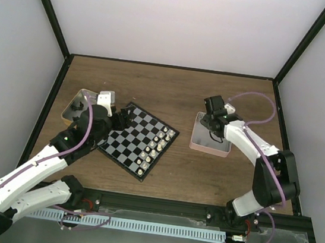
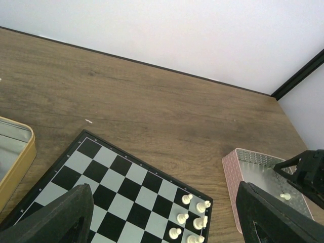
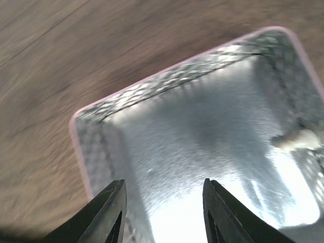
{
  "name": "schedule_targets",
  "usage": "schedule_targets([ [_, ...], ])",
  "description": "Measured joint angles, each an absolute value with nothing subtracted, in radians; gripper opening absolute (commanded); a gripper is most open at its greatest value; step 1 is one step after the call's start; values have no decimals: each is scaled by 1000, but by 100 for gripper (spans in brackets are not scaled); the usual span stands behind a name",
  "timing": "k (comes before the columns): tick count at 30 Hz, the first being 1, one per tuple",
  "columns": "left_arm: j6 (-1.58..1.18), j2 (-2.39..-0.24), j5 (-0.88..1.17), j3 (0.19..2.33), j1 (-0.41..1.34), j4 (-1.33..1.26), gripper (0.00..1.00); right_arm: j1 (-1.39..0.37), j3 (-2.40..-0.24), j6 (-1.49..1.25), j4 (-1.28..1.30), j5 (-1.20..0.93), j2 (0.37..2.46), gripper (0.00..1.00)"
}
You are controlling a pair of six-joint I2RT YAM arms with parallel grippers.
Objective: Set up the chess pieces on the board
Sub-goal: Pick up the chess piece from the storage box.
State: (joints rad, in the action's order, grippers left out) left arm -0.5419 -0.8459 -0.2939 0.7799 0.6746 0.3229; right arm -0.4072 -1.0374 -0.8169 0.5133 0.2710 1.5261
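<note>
I see white walls (image 1: 175,21) boxing in the brown wood-grain tabletop (image 1: 172,93). My left gripper (image 2: 163,190) gapes empty over the black-and-grey checked board (image 1: 127,141); the right gripper (image 3: 163,185), right of it, stands parted, empty.

Matt wood-grain table (image 2: 152,96), shiny embossed metal tray (image 3: 152,98), smooth checked board (image 2: 126,188).
</note>
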Motion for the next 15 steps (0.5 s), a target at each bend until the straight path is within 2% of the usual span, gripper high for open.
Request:
schedule_targets([
  [9, -539, -844, -294, 780, 674, 323, 79, -286, -1037, -1181, 591, 360, 1646, 40],
  [15, -531, -840, -294, 780, 673, 323, 79, -271, -1037, -1337, 627, 382, 1692, 38],
])
